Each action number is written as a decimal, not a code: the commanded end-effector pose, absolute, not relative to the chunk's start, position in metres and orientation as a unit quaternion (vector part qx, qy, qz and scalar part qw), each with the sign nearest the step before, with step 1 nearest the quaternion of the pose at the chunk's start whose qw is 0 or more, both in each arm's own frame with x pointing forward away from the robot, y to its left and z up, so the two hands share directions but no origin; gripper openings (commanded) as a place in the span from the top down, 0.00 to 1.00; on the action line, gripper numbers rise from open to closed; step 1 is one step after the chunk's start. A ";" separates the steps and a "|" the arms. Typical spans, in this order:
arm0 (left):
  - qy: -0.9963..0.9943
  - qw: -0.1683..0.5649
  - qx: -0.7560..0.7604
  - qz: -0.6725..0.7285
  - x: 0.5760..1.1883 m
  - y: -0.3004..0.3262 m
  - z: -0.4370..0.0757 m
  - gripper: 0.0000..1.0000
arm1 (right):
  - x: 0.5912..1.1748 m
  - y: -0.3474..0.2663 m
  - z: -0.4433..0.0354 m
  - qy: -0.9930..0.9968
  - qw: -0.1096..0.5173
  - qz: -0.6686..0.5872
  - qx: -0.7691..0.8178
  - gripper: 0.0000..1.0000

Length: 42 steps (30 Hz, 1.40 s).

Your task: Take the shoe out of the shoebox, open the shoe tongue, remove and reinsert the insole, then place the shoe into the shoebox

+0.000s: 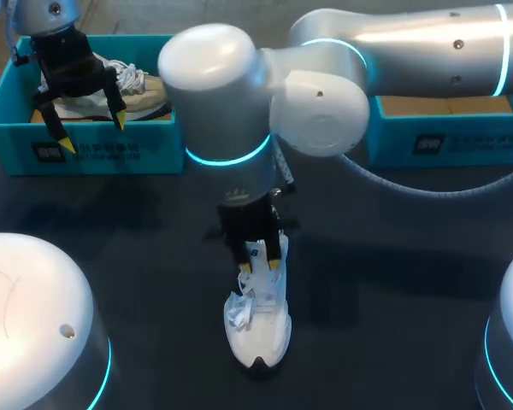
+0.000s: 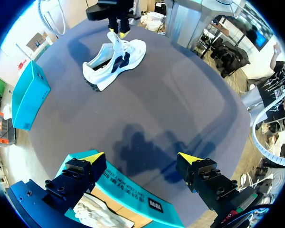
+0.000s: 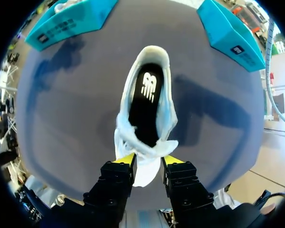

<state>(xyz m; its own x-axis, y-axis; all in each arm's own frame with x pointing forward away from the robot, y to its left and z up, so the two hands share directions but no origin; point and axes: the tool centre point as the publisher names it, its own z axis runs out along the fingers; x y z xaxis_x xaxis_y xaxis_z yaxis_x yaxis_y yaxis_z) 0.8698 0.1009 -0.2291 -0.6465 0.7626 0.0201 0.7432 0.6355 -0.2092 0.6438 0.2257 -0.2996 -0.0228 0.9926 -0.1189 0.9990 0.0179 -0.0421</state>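
Note:
A white shoe (image 1: pixel 258 329) with a black insole (image 3: pixel 145 102) lies on the dark table, toe toward the front edge. My right gripper (image 1: pixel 259 266) hangs over its laces, shut on the tongue (image 3: pixel 147 164), which stands up between the two yellow tips. The right gripper (image 3: pixel 148 160) shows the same grip in its own view. My left gripper (image 1: pixel 92 132) hovers open over the teal shoebox (image 1: pixel 85 154) at the back left. A second, beige shoe (image 1: pixel 141 90) lies in that box. In the left wrist view the left gripper (image 2: pixel 142 159) is empty, and the white shoe (image 2: pixel 115 61) lies far ahead of it.
Another teal box (image 1: pixel 449 141) stands at the back right, partly behind my right arm. My arms' round white bases (image 1: pixel 34 316) fill the front corners. A grey cable (image 1: pixel 410 184) droops from the right arm above the table.

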 end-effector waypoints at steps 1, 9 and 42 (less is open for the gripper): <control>-0.903 0.054 -0.417 0.090 0.870 0.101 -0.229 0.00 | 0.651 0.219 -0.310 0.599 0.023 -0.042 0.800 0.68; -0.903 0.054 -0.417 0.090 0.870 0.101 -0.229 0.00 | 0.662 0.205 -0.327 0.611 0.001 -0.029 0.791 0.69; -0.903 0.054 -0.417 0.090 0.870 0.101 -0.229 0.00 | 0.675 0.224 -0.311 0.695 0.024 -0.006 0.719 0.61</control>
